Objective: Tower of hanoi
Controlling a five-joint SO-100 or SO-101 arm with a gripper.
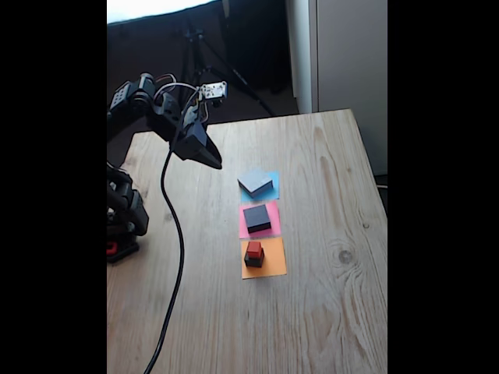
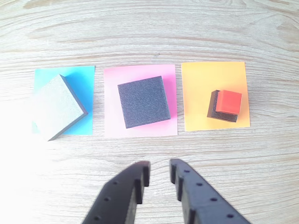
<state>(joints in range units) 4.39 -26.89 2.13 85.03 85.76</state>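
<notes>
The tower of hanoi lies split over three paper squares. The grey slab (image 1: 255, 182) (image 2: 57, 107) rests skewed on the blue square (image 2: 81, 77). A black slab (image 1: 256, 217) (image 2: 143, 101) sits on the pink square (image 2: 112, 77). On the orange square (image 2: 201, 79) a small black cube (image 1: 254, 259) (image 2: 213, 110) carries the tiny red cube (image 1: 253, 248) (image 2: 229, 101). My gripper (image 1: 216, 163) (image 2: 159, 170) hovers above the table, left of the row in the fixed view, slightly open with nothing between its fingers.
A black cable (image 1: 175, 257) hangs from the arm down across the wooden table (image 1: 327, 312) on the left in the fixed view. The arm's base (image 1: 123, 218) stands at the table's left edge. A tripod (image 1: 195, 47) stands on the floor behind the table.
</notes>
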